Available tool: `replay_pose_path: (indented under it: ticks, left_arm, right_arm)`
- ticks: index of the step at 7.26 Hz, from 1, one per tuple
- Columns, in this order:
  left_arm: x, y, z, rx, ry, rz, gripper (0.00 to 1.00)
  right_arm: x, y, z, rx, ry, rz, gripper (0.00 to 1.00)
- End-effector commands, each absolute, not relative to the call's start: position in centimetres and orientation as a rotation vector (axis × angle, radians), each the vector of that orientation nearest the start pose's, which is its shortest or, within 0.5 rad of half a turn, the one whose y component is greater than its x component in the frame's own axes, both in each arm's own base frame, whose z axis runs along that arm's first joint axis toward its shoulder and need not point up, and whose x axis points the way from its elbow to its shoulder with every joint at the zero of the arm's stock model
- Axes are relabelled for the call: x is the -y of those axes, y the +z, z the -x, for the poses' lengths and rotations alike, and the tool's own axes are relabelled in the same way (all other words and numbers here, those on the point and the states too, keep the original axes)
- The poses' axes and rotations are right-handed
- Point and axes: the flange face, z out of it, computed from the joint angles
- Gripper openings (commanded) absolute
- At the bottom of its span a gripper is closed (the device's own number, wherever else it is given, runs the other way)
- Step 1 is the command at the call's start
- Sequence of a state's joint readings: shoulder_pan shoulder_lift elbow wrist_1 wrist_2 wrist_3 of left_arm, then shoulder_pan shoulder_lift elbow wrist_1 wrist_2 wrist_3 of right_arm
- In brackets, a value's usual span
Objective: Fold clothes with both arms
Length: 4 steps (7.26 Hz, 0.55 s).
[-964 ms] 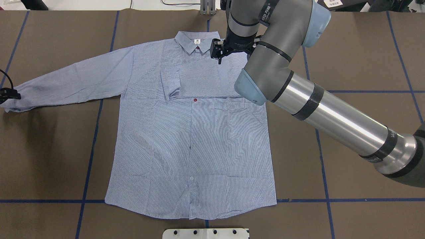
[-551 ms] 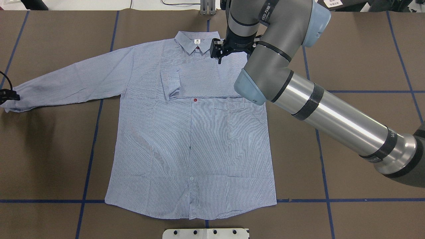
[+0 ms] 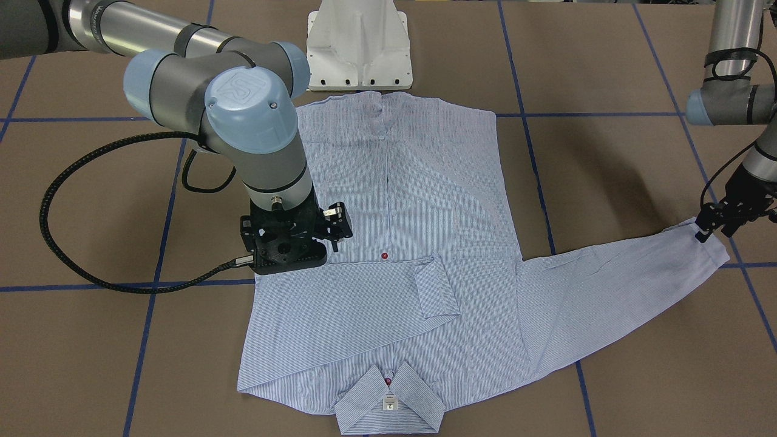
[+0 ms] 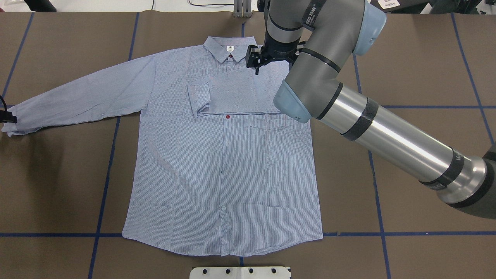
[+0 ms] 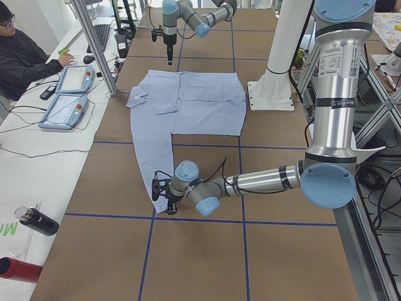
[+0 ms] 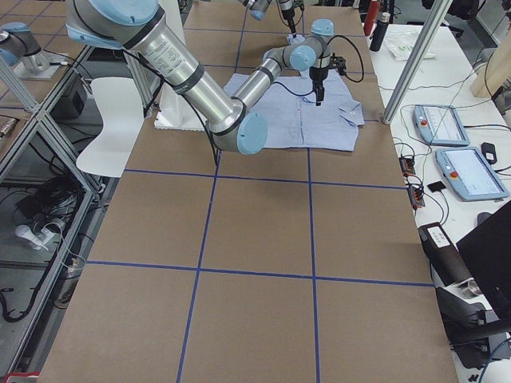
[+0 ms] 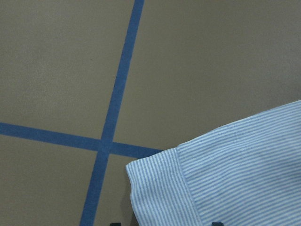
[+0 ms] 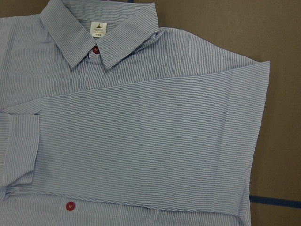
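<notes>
Shirt: the striped button-up shirt (image 4: pixel 232 174) lies flat and front up in the middle of the table (image 4: pixel 407 58). Its hem is toward the robot's base and its collar (image 8: pixel 94 37) is on the far side.
Done so far: the right sleeve (image 8: pixel 141 141) lies folded across the chest, just above a red button (image 4: pixel 227 116).
Step in hand: we read this as the start of the second sleeve fold. The left sleeve (image 4: pixel 85 97) lies stretched out at full length.
Left gripper: the left gripper (image 3: pixel 715 229) is at the cuff (image 7: pixel 160 188). In the wrist view its fingertips (image 7: pixel 114 224) show wide apart at the bottom edge, with the cuff between them and nothing clamped.
Right gripper: the right gripper (image 4: pixel 254 64) hangs over the shoulder beside the collar and carries no cloth. Its fingers are wide apart.
Next move: in our judgement, the left gripper should close on the cuff edge, lift, and carry it across the chest onto the folded sleeve without twisting it.
In the way: the right gripper and its forearm hang over that landing area, so we would have them draw back first.
Around: blue tape lines (image 7: pixel 117 94), the white pedestal (image 3: pixel 359 45), a black cable (image 3: pixel 61 182) looped beside the right wrist, a seated person (image 5: pixel 25 56) and teach pendants (image 5: pixel 66 94).
</notes>
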<state>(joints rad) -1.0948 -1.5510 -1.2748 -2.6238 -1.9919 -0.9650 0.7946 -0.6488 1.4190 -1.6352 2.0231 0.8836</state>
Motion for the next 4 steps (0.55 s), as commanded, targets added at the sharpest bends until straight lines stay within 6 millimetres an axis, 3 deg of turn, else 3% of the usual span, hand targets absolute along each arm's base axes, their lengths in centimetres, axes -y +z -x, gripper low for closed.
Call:
replay_pose_path:
  ticks: [1, 4]
  left_arm:
    - [48.4, 70.8, -14.9, -0.787, -0.303, -0.279, 0.71]
    - [48.4, 70.5, -16.0, -0.793, -0.289, -0.272, 0.71]
  right_arm:
    - [60.1, 15.1, 46.4, 0.800, -0.057, -0.149, 0.99]
    - [60.2, 15.1, 46.3, 0.799, -0.056, -0.152, 0.99]
